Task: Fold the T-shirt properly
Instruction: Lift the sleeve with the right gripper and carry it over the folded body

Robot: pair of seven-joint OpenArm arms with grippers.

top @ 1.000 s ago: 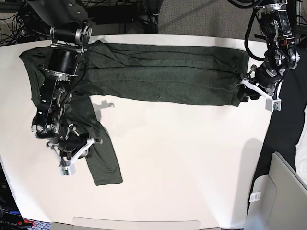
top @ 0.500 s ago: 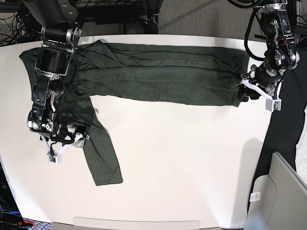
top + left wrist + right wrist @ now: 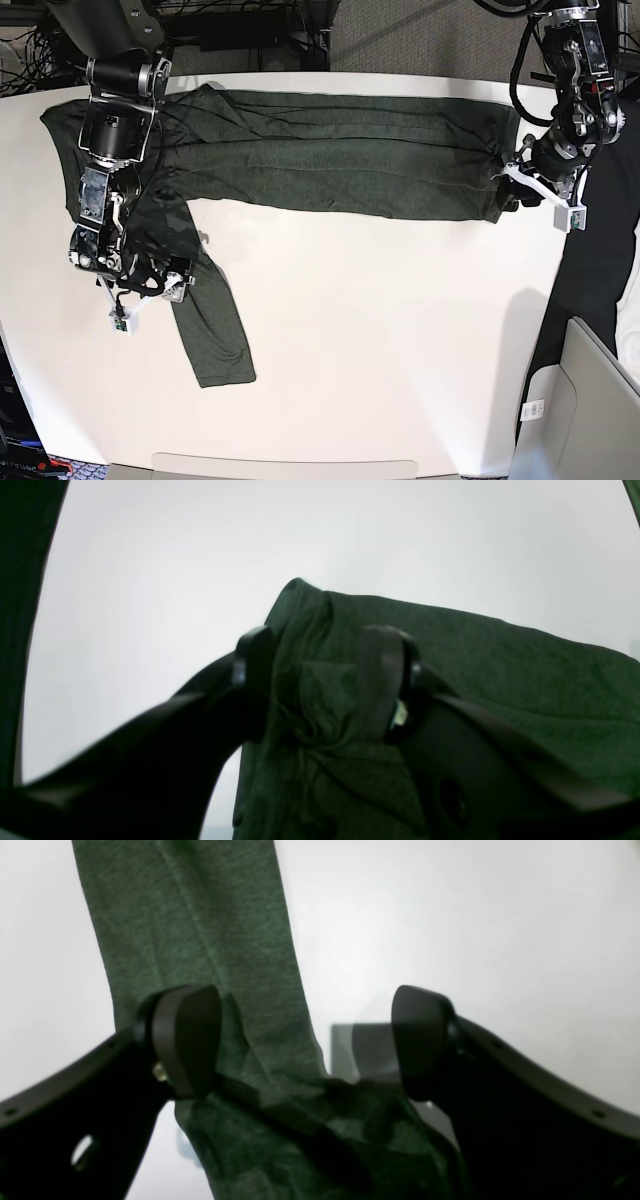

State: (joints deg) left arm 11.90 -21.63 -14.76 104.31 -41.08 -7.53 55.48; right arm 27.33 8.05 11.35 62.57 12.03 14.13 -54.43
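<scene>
The dark olive T-shirt (image 3: 330, 150) lies stretched across the far side of the white table (image 3: 400, 330). One long sleeve (image 3: 210, 330) trails toward the front left. My left gripper (image 3: 507, 190) is at the shirt's right end. In the left wrist view it (image 3: 320, 680) is part open over a bunched fold of fabric (image 3: 320, 705). My right gripper (image 3: 168, 283) hangs over the upper part of the sleeve. In the right wrist view it (image 3: 305, 1040) is open, with the sleeve (image 3: 200, 930) under its left finger (image 3: 185, 1040) and rumpled fabric low between the jaws.
A grey container (image 3: 590, 410) stands beyond the table's right front corner. Cables and equipment (image 3: 30, 40) sit behind the far left edge. The table's front edge (image 3: 280, 465) runs along the bottom of the base view.
My right gripper has moved lower and to the left along the sleeve, from the sleeve's middle toward the shoulder. The left gripper and the shirt's right end have not moved.
</scene>
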